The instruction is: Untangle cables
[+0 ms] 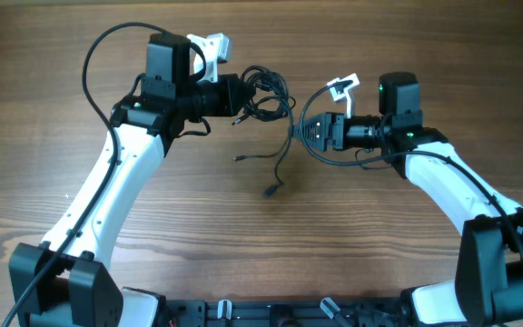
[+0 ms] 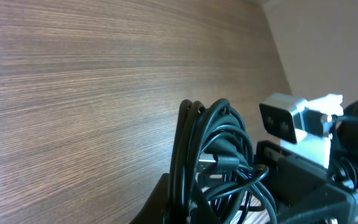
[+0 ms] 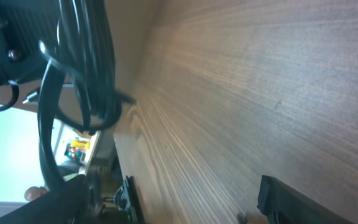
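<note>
1. The left gripper [image 1: 237, 96] reaches in from the upper left of the wooden table [image 1: 379, 236]. It is clamped on the cables [image 1: 266, 98], a knotted black bundle bunched at its tip.
2. From the left wrist, the cables [image 2: 219, 155] fill the lower middle of the view as tight overlapping loops, right against the camera. The white camera housing [image 2: 284, 119] of the other arm sits just beyond them.
3. From the bundle, one strand trails down toward the middle of the table and ends in a small plug end [image 1: 269, 192]. A second short end [image 1: 240, 159] lies to its left.
4. The right gripper [image 1: 309, 133] points left, just beside the bundle's right edge, with a thin loop of cord arcing above it.
5. From the right wrist, its fingers [image 3: 61, 199] stand wide apart. The cables [image 3: 86, 68] hang in a dark sheaf toward the left-hand one. Whether that finger touches them cannot be told.
</note>
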Controlling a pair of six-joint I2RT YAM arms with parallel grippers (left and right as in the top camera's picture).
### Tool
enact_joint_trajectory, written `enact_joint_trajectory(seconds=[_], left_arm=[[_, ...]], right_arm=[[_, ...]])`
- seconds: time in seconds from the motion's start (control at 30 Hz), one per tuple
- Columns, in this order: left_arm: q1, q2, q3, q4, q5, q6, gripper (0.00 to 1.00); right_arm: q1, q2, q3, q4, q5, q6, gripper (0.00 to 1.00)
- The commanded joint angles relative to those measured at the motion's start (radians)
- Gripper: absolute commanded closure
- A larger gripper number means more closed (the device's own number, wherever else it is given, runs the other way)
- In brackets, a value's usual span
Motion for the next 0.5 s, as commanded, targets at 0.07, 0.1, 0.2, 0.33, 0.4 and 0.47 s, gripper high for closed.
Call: enact_joint_trajectory(seconds=[0.07, 0.1, 0.2, 0.33, 0.4, 0.47], left_arm=[[-0.013, 0.000, 0.009, -0.011, 0.002, -0.057, 0.96], [-0.022, 0.000, 0.009, -0.024, 0.002, -0.057, 0.96], [-0.040, 0.000, 0.009, -0.054, 0.002, -0.053, 0.96], [-0.060, 0.000, 0.009, -0.052, 0.029, -0.054, 0.96], [-0.060, 0.000, 0.009, -0.053, 0.075, -0.053, 0.96], [-0.060, 0.000, 0.009, -0.053, 0.111, -0.053, 0.96]], right_arm=[[0.005, 0.014, 0.003, 0.040, 0.029, -0.026, 0.11], [0.005, 0.014, 0.003, 0.064, 0.061, -0.025, 0.11], [0.005, 0.014, 0.003, 0.114, 0.151, -0.024, 0.11], [0.005, 0.016, 0.003, 0.121, 0.367, 0.018, 0.12], [0.005, 0.016, 0.003, 0.147, 0.394, 0.032, 0.12], [0.005, 0.016, 0.003, 0.166, 0.394, 0.047, 0.12]])
